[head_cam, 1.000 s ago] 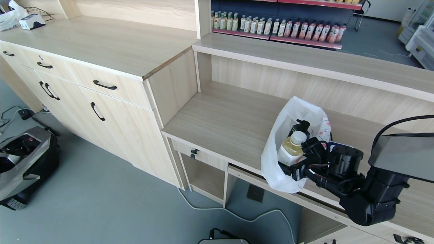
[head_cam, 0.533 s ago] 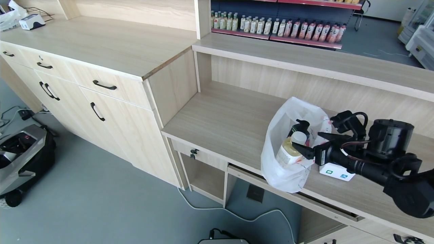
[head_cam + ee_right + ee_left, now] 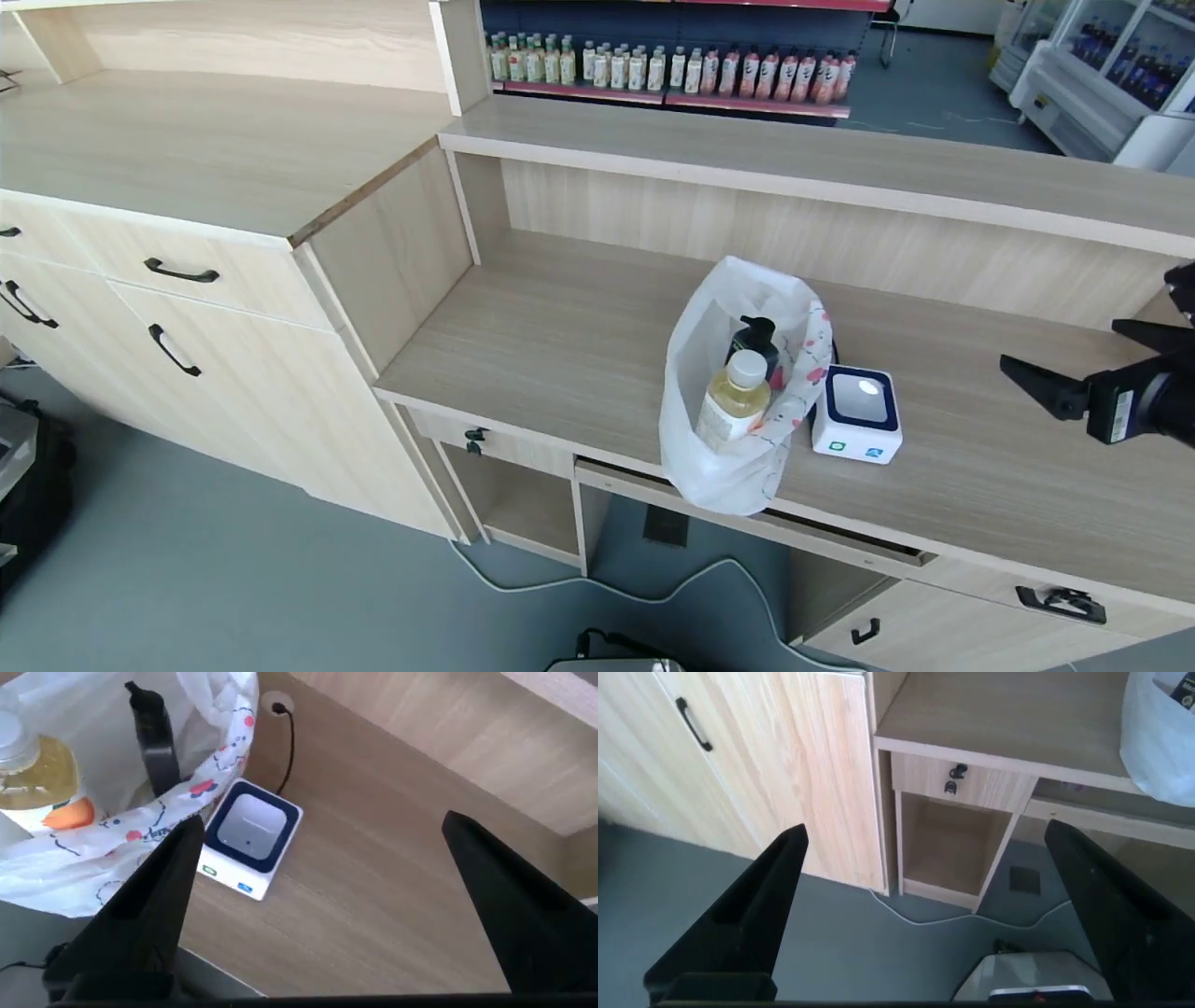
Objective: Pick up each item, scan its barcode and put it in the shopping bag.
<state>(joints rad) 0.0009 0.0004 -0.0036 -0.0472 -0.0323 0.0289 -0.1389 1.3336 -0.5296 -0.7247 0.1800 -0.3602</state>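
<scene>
From the head view, a white shopping bag (image 3: 695,373) stands open at the front edge of the lower counter (image 3: 579,345), its bottom bulging a little over that edge. Inside it a pale yellow bottle (image 3: 735,406) with a white cap stands upright, with a dark pump bottle (image 3: 754,341) behind it. A white-and-blue scanner (image 3: 857,415) sits just beside the bag on the side toward the counter's right end, also near the front edge. The right gripper (image 3: 1060,347) hangs over the counter's right end, well apart from the scanner, its fingers spread and holding nothing. A shelf of drinks (image 3: 667,70) lines the room beyond the raised back ledge. From the left wrist view, the left gripper (image 3: 924,831) hangs high in front of the counter, above the grey floor (image 3: 831,952), fingers spread wide and empty. It faces the cabinet (image 3: 785,756) and the open recess under the counter's front edge, with the bag's underside (image 3: 1167,728) at the counter's lip. From the right wrist view, the spread fingers frame the scanner (image 3: 248,840) from above. A black cable (image 3: 290,742) runs from the scanner toward the counter's back, and the bag's patterned rim (image 3: 201,784) lies just beside the scanner, both bottles inside.
</scene>
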